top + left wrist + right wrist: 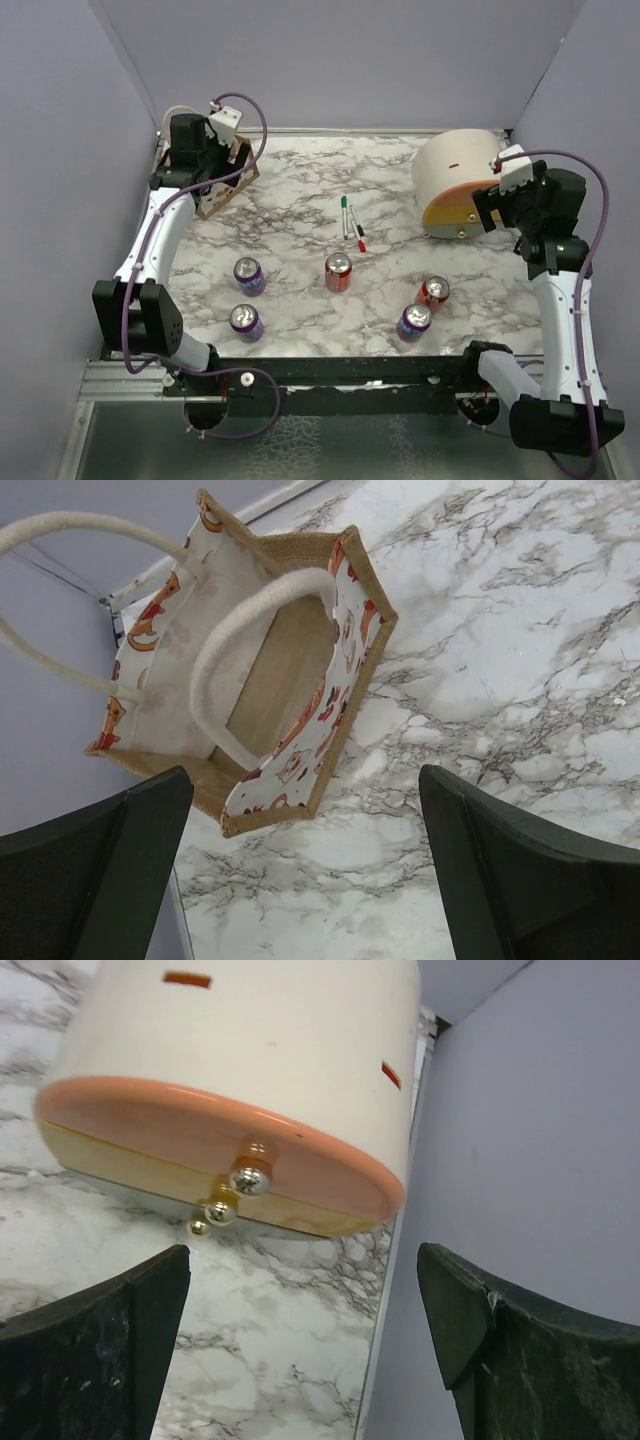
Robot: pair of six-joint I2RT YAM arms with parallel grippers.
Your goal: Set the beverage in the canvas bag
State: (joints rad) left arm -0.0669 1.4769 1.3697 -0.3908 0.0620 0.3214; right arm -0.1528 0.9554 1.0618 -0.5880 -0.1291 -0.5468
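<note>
Marble tabletop (300, 190), grey walls all round, and we start at the left claw (305, 780): fingers spread wide, nothing between them, poised right over the canvas bag (285, 670). The bag's open mouth is turned toward the claw, and one white rope handle (235, 650) arches straight across the opening.

On the other side, the right claw (303, 1255) is just as wide and just as empty. It hovers close to the orange rim of the cream dome container (250, 1050), which is no part of this job.

Now outward: the drinks sit well away from both claws, back toward the arm bases. There are five cans (339, 271), one in the middle, two on the left claw's side and two on the right's. Three markers (352, 224) lie between the claws.

Trouble ahead, I'd say: that handle could snag a descending can, and the light bag could tip or slide under a nudge. A slick round can could twist out of a shallow pinch. The paired cans stand near each other, so a wide approach could knock the neighbour.
</note>
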